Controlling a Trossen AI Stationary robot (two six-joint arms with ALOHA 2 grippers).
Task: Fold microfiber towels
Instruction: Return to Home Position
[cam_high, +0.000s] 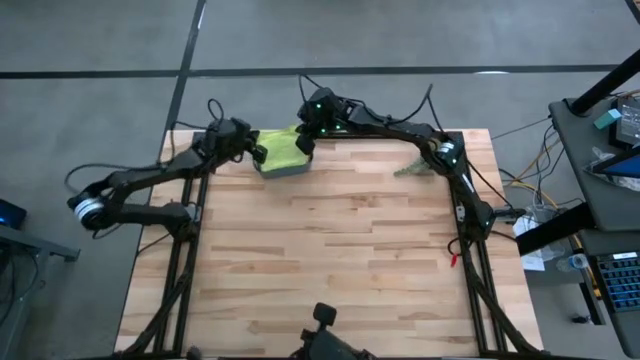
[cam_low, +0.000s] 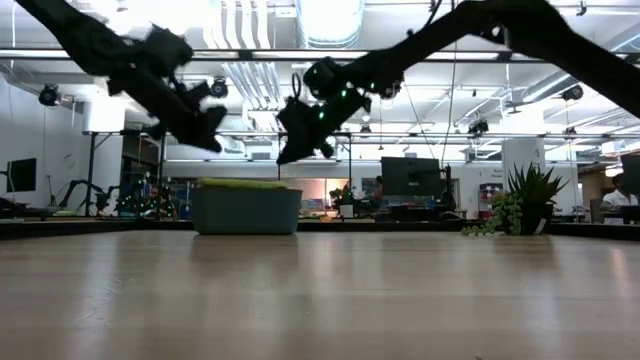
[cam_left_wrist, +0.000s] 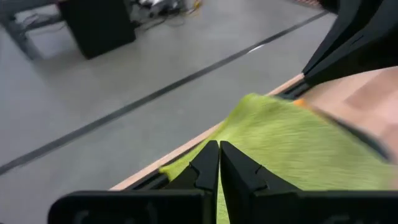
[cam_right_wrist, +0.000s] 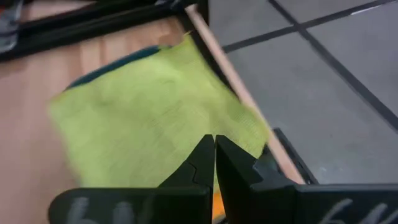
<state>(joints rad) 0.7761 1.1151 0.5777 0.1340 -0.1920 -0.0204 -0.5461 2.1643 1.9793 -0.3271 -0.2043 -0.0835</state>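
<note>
A lime green microfiber towel (cam_high: 281, 148) lies flat on top of the small teal bin (cam_high: 288, 170) at the table's far edge, left of the middle. In the low view it shows as a thin green layer (cam_low: 244, 184) over the bin's rim (cam_low: 246, 210). A bit of orange cloth (cam_left_wrist: 299, 102) peeks out under it. My left gripper (cam_high: 259, 153) hangs shut above the bin's left side, and my right gripper (cam_high: 305, 144) hangs shut above its right side. In the low view, both the left gripper (cam_low: 214, 140) and the right gripper (cam_low: 284, 156) stand clear above the towel.
A small green plant sprig (cam_high: 413, 168) lies at the far right of the table, beside the right arm. The bin stands close to the table's far edge (cam_right_wrist: 242, 93). The wooden tabletop (cam_high: 330, 260) stretches bare toward the near edge.
</note>
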